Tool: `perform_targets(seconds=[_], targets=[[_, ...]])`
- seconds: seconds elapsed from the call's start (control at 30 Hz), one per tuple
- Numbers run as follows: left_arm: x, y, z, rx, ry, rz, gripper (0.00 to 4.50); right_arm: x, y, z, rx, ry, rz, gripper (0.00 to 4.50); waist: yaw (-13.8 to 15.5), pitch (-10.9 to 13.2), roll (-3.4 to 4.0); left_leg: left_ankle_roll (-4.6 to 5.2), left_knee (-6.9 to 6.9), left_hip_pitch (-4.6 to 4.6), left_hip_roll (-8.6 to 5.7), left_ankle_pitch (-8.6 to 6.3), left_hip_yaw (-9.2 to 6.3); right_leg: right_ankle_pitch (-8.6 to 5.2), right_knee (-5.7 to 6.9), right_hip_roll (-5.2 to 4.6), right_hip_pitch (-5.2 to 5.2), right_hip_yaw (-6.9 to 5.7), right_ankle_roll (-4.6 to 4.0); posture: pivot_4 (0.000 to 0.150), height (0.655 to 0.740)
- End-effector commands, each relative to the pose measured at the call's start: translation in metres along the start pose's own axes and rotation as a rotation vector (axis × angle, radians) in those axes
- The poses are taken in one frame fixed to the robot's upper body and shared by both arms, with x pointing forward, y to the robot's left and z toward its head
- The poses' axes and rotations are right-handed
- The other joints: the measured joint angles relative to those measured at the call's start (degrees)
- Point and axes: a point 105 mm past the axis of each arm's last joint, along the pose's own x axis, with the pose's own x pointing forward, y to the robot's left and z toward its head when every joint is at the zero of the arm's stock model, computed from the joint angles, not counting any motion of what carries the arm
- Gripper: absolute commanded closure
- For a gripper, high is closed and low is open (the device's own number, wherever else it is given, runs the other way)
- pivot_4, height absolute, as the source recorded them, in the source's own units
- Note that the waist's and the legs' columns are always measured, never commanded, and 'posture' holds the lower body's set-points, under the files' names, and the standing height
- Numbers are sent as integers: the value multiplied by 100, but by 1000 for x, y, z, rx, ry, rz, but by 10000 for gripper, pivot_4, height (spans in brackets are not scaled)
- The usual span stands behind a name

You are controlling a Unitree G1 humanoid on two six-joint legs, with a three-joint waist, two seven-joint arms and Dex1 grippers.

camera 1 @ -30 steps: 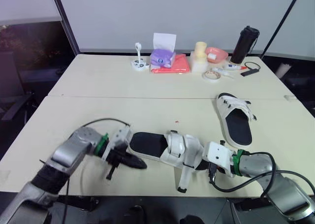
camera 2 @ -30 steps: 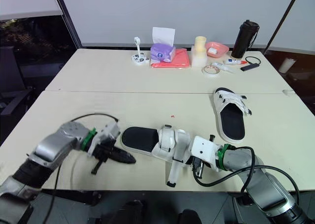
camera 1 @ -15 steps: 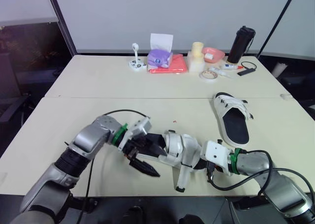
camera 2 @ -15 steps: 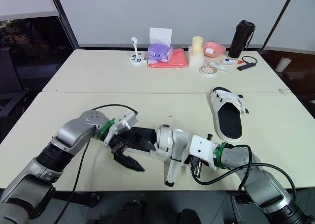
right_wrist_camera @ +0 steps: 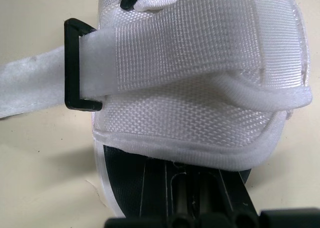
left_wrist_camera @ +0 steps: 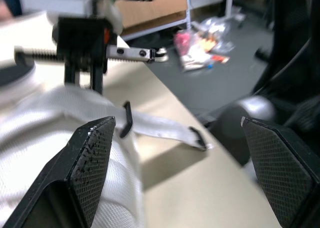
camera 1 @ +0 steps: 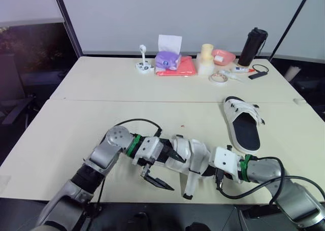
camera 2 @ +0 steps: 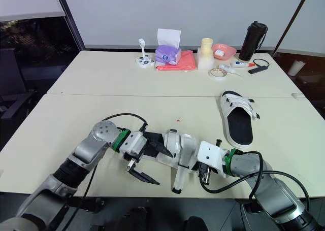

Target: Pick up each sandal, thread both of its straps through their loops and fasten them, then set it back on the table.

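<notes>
The near sandal (camera 1: 189, 151) lies at the front of the surface (camera 1: 101, 119), sole down, toe end towards the right claw (camera 1: 207, 170). It has not been lifted. One strap (camera 1: 189, 184) runs through its black loop (right_wrist_camera: 75, 65), but its tail trails loose over the surface towards the front edge, not folded back, so I judge that strap threaded and not fastened. The sandal's other strap I cannot make out well enough to call.

The left claw (camera 1: 163, 167) is at the heel side with its fingers (left_wrist_camera: 92, 163) spread wide. One sits up against the white upper and the other is out over the surface, gripping nothing. The loose tail and the loop lie in the gap ahead of it, so it looks lined up to go for that strap. The right claw sits at the toe end, right up against the sole; whether it is clamped on the sole I cannot tell.

The far sandal (camera 1: 245, 125) rests well apart on the right, upright and untouched by either claw. Its straps cross the upper, with ends perhaps sticking out loose.

By my reckoning it is early going. The first sandal is half done at best, and the far sandal is probably all to do.
</notes>
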Motion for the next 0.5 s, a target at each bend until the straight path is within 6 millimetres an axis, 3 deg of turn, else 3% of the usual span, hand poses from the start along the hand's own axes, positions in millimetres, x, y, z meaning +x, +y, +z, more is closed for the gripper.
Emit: perform_targets(seconds=[0.03,0.33,0.4,0.5], targets=[[-2,-1,3,310,29,-26,3011,7,42,-44,145,160,165,45000,0,0,1,0,0,0,-1,0,1,0,0,0,0,0,0,1500,7400],[12,9,-3,752,12,51,3011,7,39,-44,139,159,161,45000,1,-1,-2,1,4,2,-12,0,-1,10,-1,1,6,-2,20,1500,7400],[12,10,-8,755,26,54,3011,7,39,-44,137,160,161,45000,0,-1,-2,1,4,2,-14,1,1,11,0,2,7,-4,23,1500,7400],[8,14,-17,621,31,100,3011,7,40,-44,137,160,159,45000,-5,-1,-2,1,4,3,-18,1,1,16,2,3,10,-5,37,1500,7400]])
